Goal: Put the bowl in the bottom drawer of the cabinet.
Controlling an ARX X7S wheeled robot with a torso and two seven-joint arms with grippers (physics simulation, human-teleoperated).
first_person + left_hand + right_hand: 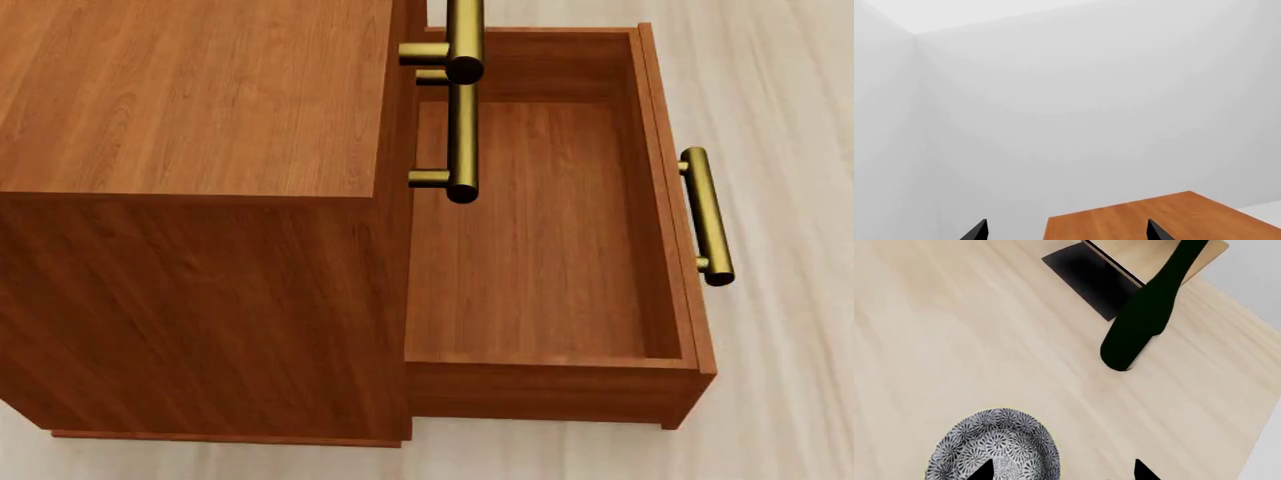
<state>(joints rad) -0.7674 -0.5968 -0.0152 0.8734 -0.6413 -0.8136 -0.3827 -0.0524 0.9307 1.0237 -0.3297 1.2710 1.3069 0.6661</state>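
White walls fill my left wrist view; those fingers (1066, 231) are spread, empty, over the cabinet (1154, 217). Head view: the bottom drawer (541, 230) stands pulled out, empty. Right wrist view: the bowl (994, 447) sits on the desk (954, 340) just beyond my spread, empty right fingers (1062, 471), the nearer arm.

We can read no text, label, brand, number or sign on any surface in these three views.
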